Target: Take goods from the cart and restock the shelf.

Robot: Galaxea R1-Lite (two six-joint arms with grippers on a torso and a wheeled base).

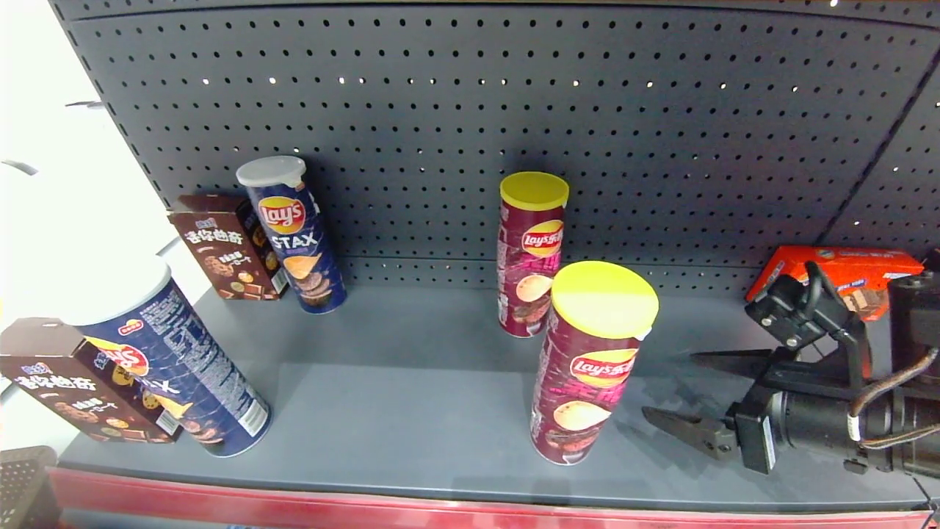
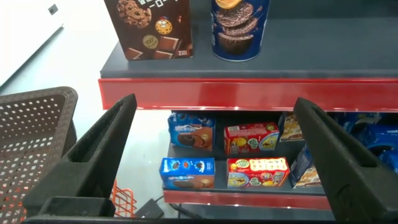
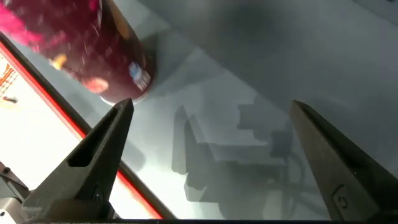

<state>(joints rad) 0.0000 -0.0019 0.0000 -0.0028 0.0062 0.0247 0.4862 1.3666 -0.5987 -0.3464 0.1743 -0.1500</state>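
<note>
- Head view: a dark grey shelf point(image 1: 411, 382) with a red front lip runs across the frame, backed by a perforated panel point(image 1: 514, 95).
- Near the centre, a purple crisp can point(image 1: 587, 367) with a yellow lid stands upright close to the front edge. A second purple can point(image 1: 530, 253) stands upright just behind it, nearer the panel.
- At upper left, a blue crisp can point(image 1: 294, 235) with a pale lid stands beside a brown cookie box point(image 1: 228, 246).
- At lower left, a larger-looking blue can point(image 1: 169, 360) stands at the front edge, touching another brown cookie box point(image 1: 73, 382).
- An orange box point(image 1: 844, 275) sits at the right edge, partly hidden by the arm.
- The right end effector point(image 1: 670, 386) lies low over the shelf at lower right, its fingers spread wide and holding nothing, their tips just right of the front purple can and clear of it.
- Right wrist view: the same can shows as a blur in the upper left corner, outside the open fingers.
- Left wrist view: the left end effector point(image 2: 214, 102) is spread wide and empty, out in front of the red shelf lip.
- A brown mesh basket point(image 2: 31, 124) sits at the left of that frame.
- Below the lip, a lower shelf point(image 2: 249, 198) holds blue boxes point(image 2: 191, 134) and red boxes point(image 2: 252, 138) in stacked rows.
</note>
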